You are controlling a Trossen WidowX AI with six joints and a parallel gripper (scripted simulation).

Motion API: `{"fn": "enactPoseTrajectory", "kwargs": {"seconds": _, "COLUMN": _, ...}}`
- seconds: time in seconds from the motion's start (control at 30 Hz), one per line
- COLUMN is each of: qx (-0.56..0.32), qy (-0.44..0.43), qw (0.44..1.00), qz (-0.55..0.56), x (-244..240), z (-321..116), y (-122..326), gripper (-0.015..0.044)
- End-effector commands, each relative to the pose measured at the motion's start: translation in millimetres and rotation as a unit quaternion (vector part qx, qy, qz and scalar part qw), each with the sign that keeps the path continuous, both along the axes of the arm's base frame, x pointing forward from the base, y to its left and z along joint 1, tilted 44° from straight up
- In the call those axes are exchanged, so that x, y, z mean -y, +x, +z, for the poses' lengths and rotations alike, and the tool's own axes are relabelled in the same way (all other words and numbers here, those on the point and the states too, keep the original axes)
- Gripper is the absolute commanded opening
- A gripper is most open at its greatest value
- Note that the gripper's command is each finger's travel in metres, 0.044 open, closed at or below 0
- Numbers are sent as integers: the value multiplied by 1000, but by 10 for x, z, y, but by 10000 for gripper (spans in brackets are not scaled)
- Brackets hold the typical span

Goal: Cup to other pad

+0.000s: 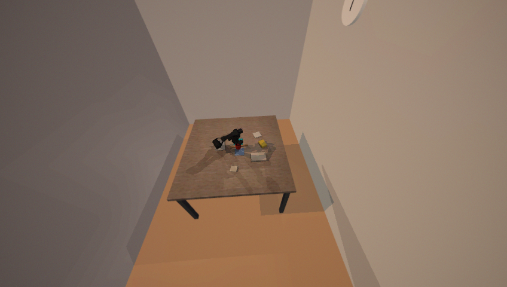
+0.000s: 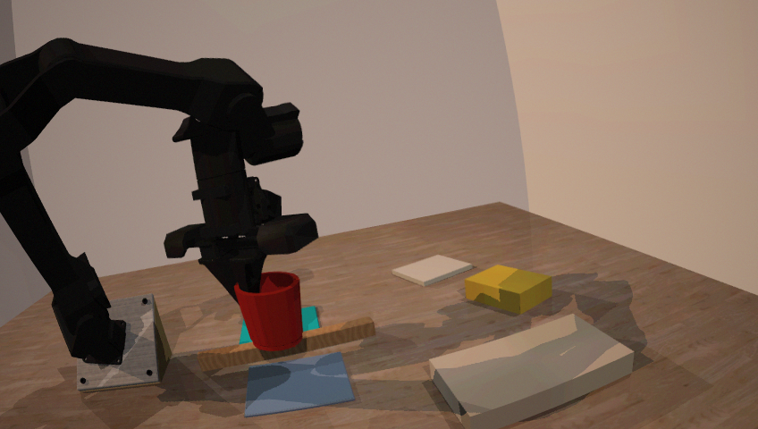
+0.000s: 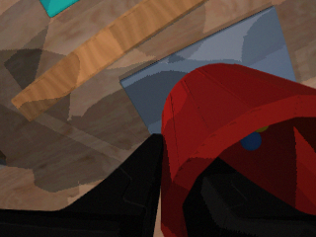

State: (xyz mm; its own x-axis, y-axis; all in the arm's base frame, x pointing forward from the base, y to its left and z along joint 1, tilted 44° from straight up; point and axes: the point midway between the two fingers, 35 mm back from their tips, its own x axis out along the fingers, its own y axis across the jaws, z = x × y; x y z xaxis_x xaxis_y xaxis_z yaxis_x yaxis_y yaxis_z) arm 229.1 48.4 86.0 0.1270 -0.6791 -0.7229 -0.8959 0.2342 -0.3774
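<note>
The red cup [image 1: 238, 146] [image 2: 273, 317] [image 3: 212, 99] hangs nearly upright in the air, beside and above the wooden strip. My gripper [image 2: 243, 292] [image 3: 169, 144] is shut on the cup's wall, one finger inside and one outside. A blue marble [image 3: 252, 141] and part of a yellowish marble [image 3: 262, 129] show inside the cup; the rest of the inside is hidden. The blue pad [image 1: 239, 152] [image 2: 303, 388] [image 3: 262, 39] lies on the near side of the strip in the exterior view. The teal pad [image 1: 240, 139] [image 2: 311, 318] [image 3: 59, 5] lies behind it, partly hidden by the cup.
The wooden strip [image 1: 244, 145] [image 2: 350, 327] [image 3: 99, 51] lies between the pads. A large pale block [image 1: 258, 156] [image 2: 532, 366], a yellow block [image 1: 262, 143] [image 2: 492, 279] and a pale tile [image 1: 256, 134] [image 2: 432, 269] lie to the right. Another small tile [image 1: 233, 168] lies nearer the table's front.
</note>
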Motion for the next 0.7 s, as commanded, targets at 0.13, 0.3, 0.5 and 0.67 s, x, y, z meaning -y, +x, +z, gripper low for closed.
{"fn": "enactPoseTrajectory", "kwargs": {"seconds": 0.13, "qx": -2, "qy": 1, "qw": 1000, "qz": -1, "x": -151, "z": -141, "y": -29, "gripper": 0}}
{"fn": "enactPoseTrajectory", "kwargs": {"seconds": 0.3, "qx": -2, "qy": 1, "qw": 1000, "qz": -1, "x": -240, "z": -219, "y": -47, "gripper": 0}}
{"fn": "enactPoseTrajectory", "kwargs": {"seconds": 0.5, "qx": -2, "qy": 2, "qw": 1000, "qz": -1, "x": -345, "z": -314, "y": -71, "gripper": 0}}
{"fn": "enactPoseTrajectory", "kwargs": {"seconds": 0.67, "qx": -2, "qy": 2, "qw": 1000, "qz": -1, "x": -433, "z": -393, "y": -91, "gripper": 0}}
